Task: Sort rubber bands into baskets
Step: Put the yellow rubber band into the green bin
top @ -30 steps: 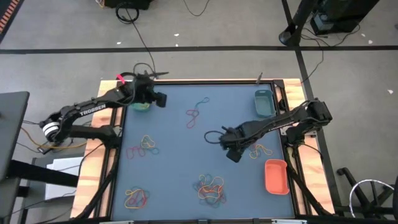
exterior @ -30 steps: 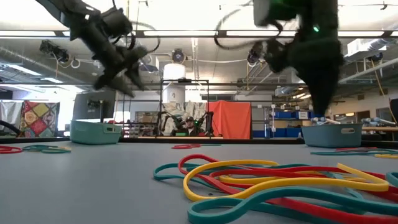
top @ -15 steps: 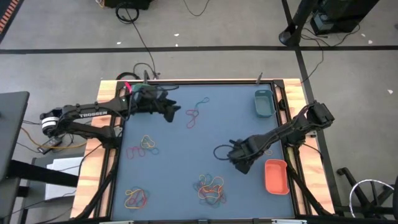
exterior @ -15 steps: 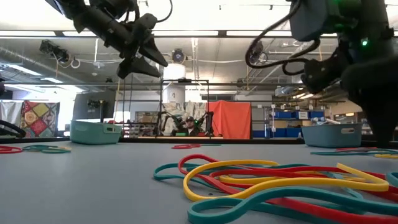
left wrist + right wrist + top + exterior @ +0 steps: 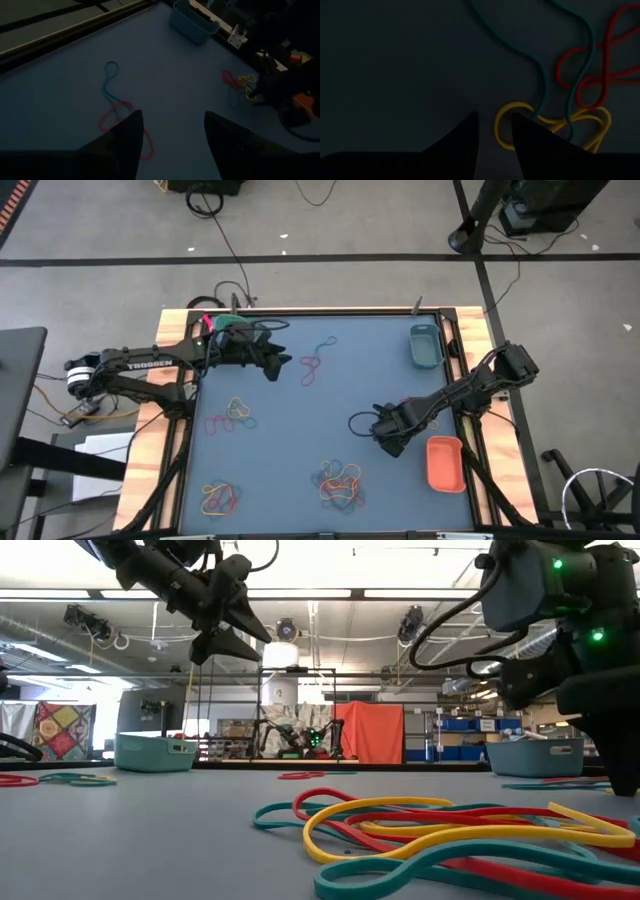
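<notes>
Most of the sorting looks undone. In the high view, 5 clusters of rubber bands still lie on the blue-grey mat: one at upper centre, one at centre left, one at lower left, one at lower centre, and a small tangle at centre right, mostly hidden under the right arm. Of the 3 baskets, the teal basket at upper right and the orange-red basket at lower right show nothing inside from above; the green basket at upper left is largely covered by the left arm, so its contents cannot be told.

The left gripper hangs above the mat beside the upper-centre cluster, fingers spread wide and holding nothing. The right gripper is low at centre right, just left of the orange-red basket; in its wrist view the fingers stand narrowly apart with a yellow band just past the tips, not yet pinched.

The mat sits in a wooden frame. Beyond it is a workshop with ceiling strip lights, shelving and an orange-red panel.
</notes>
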